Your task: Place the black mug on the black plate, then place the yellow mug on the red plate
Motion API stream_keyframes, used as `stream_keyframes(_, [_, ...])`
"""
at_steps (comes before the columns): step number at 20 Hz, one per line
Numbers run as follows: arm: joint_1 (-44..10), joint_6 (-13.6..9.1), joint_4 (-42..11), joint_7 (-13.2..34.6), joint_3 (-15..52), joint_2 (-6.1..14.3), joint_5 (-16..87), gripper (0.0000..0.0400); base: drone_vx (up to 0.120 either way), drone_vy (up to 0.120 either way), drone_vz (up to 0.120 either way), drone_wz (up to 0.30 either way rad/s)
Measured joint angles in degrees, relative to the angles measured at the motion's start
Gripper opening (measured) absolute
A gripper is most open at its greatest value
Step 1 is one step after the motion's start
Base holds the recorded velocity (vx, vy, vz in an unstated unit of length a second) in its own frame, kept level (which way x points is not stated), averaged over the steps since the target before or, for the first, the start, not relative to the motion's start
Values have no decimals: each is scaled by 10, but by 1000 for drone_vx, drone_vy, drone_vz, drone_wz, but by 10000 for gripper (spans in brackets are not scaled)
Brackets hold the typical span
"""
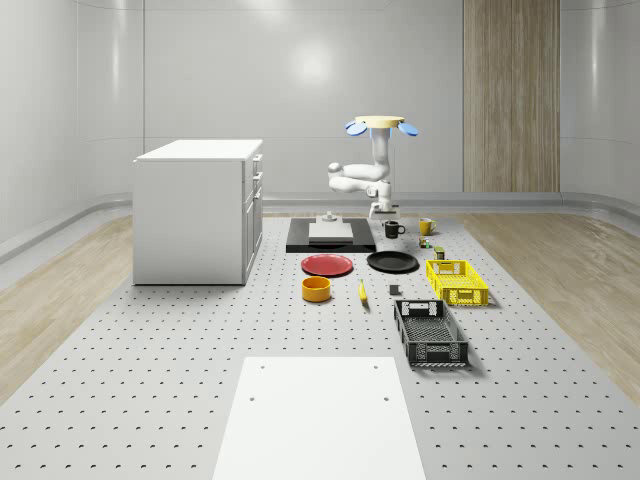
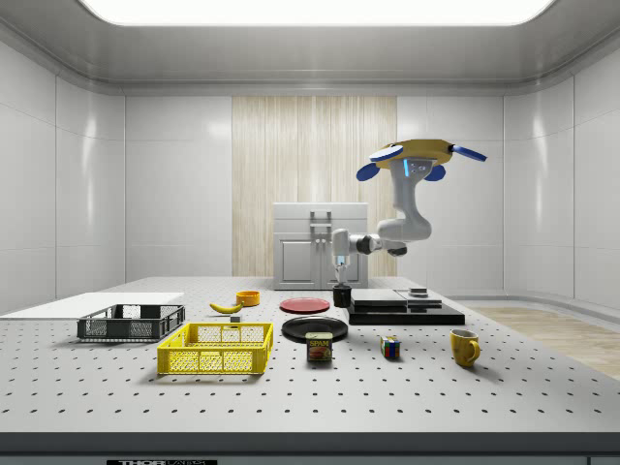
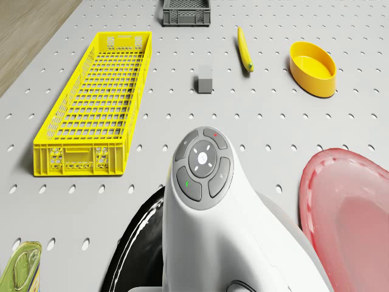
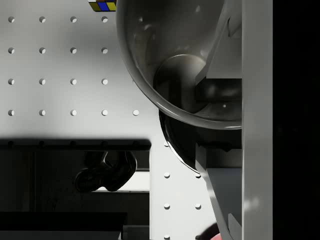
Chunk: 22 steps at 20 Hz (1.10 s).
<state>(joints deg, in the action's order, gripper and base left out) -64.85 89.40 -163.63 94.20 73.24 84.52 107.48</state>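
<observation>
Gripper (image 2: 341, 273) is open around the black mug's (image 2: 342, 295) rim while the drone (image 2: 415, 153) is hovering above the worktop (image 2: 407, 387).

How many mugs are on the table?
2. The black mug sits under the claw, beside the black plate. The yellow mug stands farther toward the whole-scene view's right.

Mug at the gripper, plates just past it

The gripper (image 1: 382, 212) hangs over a mug (image 1: 393, 229); two plates (image 1: 392, 262) lie side by side nearby.
</observation>
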Motion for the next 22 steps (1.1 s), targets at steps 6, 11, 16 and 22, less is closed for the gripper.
stream_keyframes(6, [-1,3,0,1,1,4,-2,110,120,0,0,0])
stream_keyframes(11, [-2,6,0,2,1,6,-3,110,120,0,0,0])
stream_keyframes(16, [-3,8,1,2,1,9,-4,110,120,0,0,0])
stream_keyframes(22, [-4,11,1,3,2,12,-5,110,100,-100,0,0])
